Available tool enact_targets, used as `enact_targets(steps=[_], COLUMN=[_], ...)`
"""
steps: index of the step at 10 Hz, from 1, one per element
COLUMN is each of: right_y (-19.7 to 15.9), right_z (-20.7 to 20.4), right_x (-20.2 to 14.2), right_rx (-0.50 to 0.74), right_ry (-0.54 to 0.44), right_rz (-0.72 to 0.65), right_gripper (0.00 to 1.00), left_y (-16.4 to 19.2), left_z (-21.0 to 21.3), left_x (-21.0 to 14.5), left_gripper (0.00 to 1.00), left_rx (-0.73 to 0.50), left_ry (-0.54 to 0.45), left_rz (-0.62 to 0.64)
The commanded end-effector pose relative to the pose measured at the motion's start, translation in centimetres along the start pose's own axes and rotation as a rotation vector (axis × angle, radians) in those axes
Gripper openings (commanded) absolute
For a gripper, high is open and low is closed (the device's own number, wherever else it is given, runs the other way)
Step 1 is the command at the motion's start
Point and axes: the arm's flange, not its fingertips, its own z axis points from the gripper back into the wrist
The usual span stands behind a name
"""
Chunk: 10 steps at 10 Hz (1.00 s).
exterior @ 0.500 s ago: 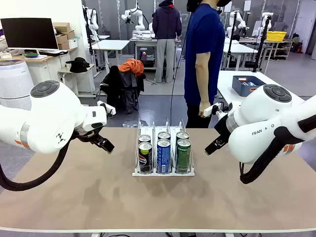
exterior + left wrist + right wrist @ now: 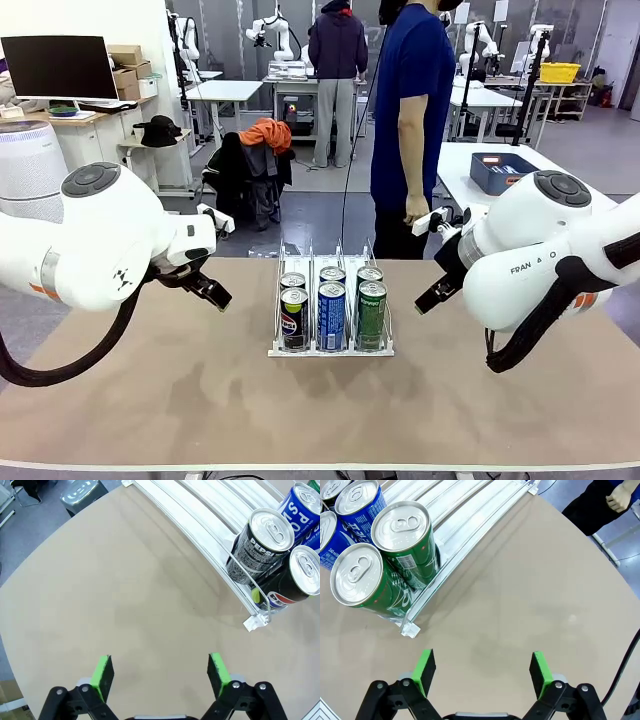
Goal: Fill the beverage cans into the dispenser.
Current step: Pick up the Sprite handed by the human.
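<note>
Beige surface (image 2: 150, 400) is carrying the dispenser (image 2: 330, 352) at its middle, its lanes running away toward the standing person (image 2: 410, 120). Six beverage cans (image 2: 331, 315) are standing upright in it, two per lane, crowding the near end. Left end effector (image 2: 157, 670) and right end effector (image 2: 482, 667) are hovering on either side, about equally near, both gaping wide and carrying nothing. Lab benches (image 2: 225, 92) are lining the room behind.

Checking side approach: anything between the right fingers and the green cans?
Just the dispenser's side rail, running alongside the green cans on the side facing the right gripper. Nothing else visible lies on the table between them. The fingers stand open, holding nothing.
</note>
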Motion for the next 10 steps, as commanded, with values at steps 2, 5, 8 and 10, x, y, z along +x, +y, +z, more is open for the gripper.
enact_targets(steps=[2,5,8,10], right_y=[-0.01,-0.01,-0.01,0.00], right_z=[0.00,0.00,0.00,0.00], right_x=[0.00,0.00,0.00,0.00], right_rx=[0.000,0.000,0.000,0.000], right_ry=[0.000,0.000,0.000,0.000], right_rz=[-0.001,-0.001,-0.001,0.000], right_gripper=[1.00,1.00,1.00,1.00], left_y=[0.04,0.04,0.04,-0.01], left_z=[0.00,0.00,0.00,0.00], left_x=[-0.02,-0.02,-0.02,0.00], left_gripper=[1.00,1.00,1.00,1.00], left_rx=[0.000,0.000,0.000,0.000], left_ry=[0.000,0.000,0.000,0.000], left_rz=[0.001,0.001,0.001,0.000])
